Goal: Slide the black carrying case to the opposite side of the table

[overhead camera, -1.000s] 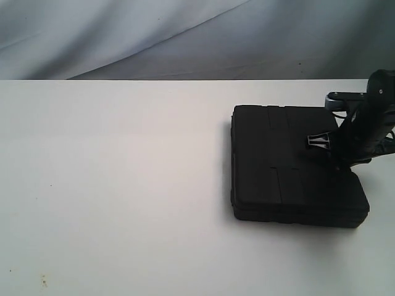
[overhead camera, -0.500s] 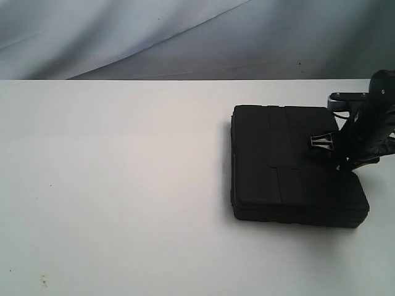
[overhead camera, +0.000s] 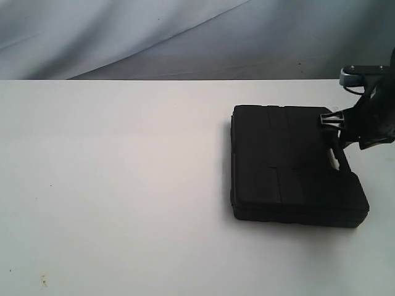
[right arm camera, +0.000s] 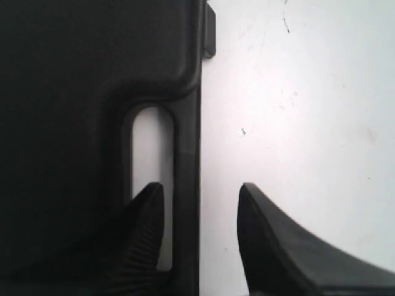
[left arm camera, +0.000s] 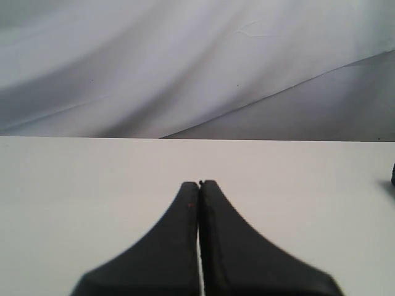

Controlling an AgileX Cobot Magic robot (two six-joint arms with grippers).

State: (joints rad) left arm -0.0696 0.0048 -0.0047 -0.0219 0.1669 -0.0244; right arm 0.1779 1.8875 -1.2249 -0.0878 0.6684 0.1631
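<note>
The black carrying case (overhead camera: 290,163) lies flat on the right part of the white table (overhead camera: 123,185). My right gripper (overhead camera: 336,121) hangs open at the case's right edge, by the far end of its handle. In the right wrist view the handle bar (right arm camera: 187,160) runs between the spread fingers of the right gripper (right arm camera: 200,192): one finger is over the handle slot (right arm camera: 151,148), the other over bare table (right arm camera: 296,123). Neither finger visibly presses the bar. My left gripper (left arm camera: 199,183) is shut on nothing above the table (left arm camera: 74,179); the exterior view does not show it.
A grey-blue cloth backdrop (overhead camera: 185,37) hangs behind the table's far edge. White tabletop stretches to the left of the case. A few small specks (overhead camera: 43,282) mark the front left corner. A dark sliver (left arm camera: 392,174) shows at the edge of the left wrist view.
My right gripper has risen straight up and opened wider. The case has not moved.
</note>
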